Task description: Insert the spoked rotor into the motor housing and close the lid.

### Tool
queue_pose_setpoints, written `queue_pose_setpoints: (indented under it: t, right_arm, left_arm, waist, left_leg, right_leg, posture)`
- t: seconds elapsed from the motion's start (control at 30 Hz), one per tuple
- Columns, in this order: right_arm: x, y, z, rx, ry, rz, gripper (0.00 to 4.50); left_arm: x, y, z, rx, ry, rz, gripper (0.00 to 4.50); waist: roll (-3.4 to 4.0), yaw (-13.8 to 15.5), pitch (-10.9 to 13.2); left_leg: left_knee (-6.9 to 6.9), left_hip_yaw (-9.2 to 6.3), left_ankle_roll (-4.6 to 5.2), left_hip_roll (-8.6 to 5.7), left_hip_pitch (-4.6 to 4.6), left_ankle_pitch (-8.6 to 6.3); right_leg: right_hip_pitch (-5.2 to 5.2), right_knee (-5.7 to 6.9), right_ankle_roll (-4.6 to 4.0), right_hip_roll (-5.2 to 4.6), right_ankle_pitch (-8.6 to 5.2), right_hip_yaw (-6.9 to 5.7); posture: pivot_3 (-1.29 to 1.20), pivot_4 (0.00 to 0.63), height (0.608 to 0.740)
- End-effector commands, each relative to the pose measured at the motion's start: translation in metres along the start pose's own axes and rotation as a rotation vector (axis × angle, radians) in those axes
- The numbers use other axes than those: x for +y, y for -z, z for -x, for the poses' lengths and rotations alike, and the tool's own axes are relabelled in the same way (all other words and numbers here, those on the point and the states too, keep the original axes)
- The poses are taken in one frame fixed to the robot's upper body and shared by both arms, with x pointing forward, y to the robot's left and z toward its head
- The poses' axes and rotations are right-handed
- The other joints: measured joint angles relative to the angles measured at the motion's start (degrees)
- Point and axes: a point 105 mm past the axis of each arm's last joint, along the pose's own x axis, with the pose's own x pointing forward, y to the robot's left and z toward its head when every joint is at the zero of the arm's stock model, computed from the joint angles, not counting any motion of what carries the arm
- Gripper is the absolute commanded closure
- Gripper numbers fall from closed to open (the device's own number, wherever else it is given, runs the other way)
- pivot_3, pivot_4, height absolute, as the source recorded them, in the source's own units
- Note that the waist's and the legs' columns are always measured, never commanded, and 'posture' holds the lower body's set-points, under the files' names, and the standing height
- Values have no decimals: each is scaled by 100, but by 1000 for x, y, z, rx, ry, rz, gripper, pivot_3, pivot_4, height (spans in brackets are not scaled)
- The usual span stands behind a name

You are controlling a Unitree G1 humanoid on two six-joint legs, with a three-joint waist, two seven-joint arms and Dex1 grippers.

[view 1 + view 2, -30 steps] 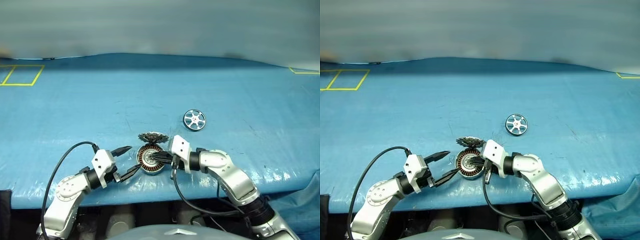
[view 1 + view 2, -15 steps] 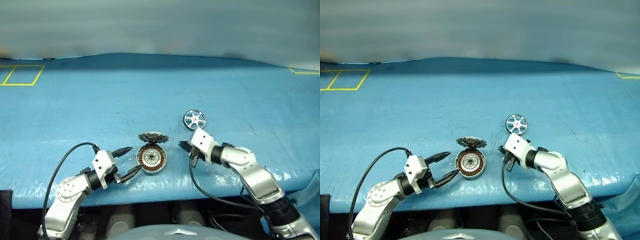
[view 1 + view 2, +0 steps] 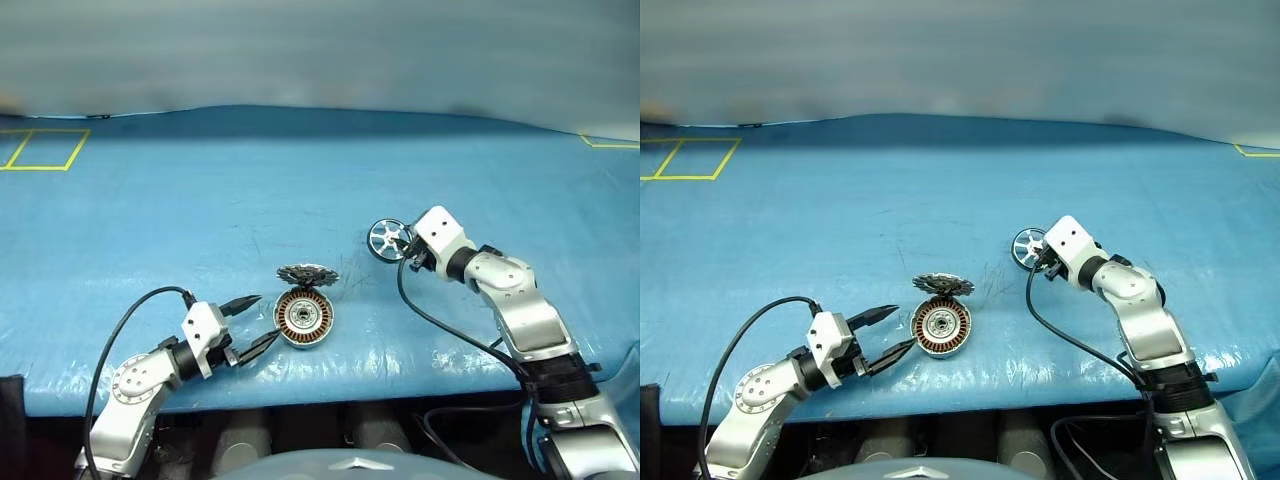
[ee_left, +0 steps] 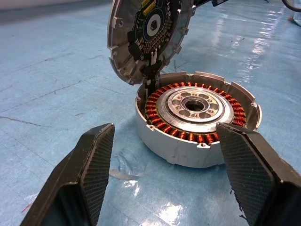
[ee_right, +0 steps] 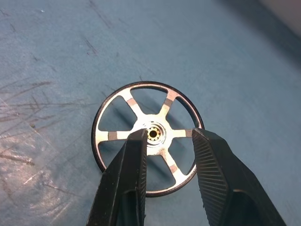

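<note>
1. Over on the right side of the blue bench (image 3: 150,200), your right claw (image 5: 164,141) sits right above the spoked rotor (image 3: 386,239). From the wrist cam its two fingers (image 5: 129,174) are parted a little, straddling the hub, with nothing clamped between them. Can't tell if the tips actually touch the spokes or just hang over them.
2. That rotor is lying flat on the bench, six spokes, shiny, well apart from the motor housing (image 3: 304,318) and off to its right and farther back.
3. Your motor housing sits near the front edge of the bench, open side up, so you can see the copper-brown windings ringing the inside and a silver hub in the middle.
4. Its lid (image 4: 146,33) is flipped up, standing nearly upright off the far rim of the housing, joined there by a little dark link. Dark inner face with its circuit-looking pattern is turned toward the left wrist cam.
5. Your left claw (image 3: 250,322) hangs just beside the housing on its left, pointing at it, jaws spread wide and empty. In the wrist view the housing sits between the two finger pads (image 4: 96,165) but farther out, not touching them.
6. Yellow tape lines (image 3: 40,150) mark out a box at the far left corner of the bench.
</note>
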Motion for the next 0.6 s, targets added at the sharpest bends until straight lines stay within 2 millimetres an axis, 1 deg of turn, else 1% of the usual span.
queue_pose_setpoints:
  t: [0.03,0.43,0.6]
  right_arm:
    - [-8,-6,-1,-28,18,-5,2928]
    - [-4,5,-8,-4,-6,-32,2928]
    - [-7,12,-15,29,-16,2,2928]
  left_arm:
    - [-1,-12,0,-35,-3,-38,807]
    - [-3,-17,-3,-28,-7,-39,807]
    - [-3,-16,-3,-25,-1,-35,807]
  waist:
    - [0,-1,0]
    - [2,-3,1]
    - [2,-11,1]
  left_leg:
    - [-1,0,0,0,-1,0]
    - [-1,2,0,0,1,0]
    - [1,3,1,0,6,0]
  right_leg:
    - [0,0,-1,1,1,0]
    - [1,2,5,2,-3,2]
    - [5,3,6,3,-2,3]
  posture:
    - [0,150,740]
    - [0,150,740]
    - [0,150,740]
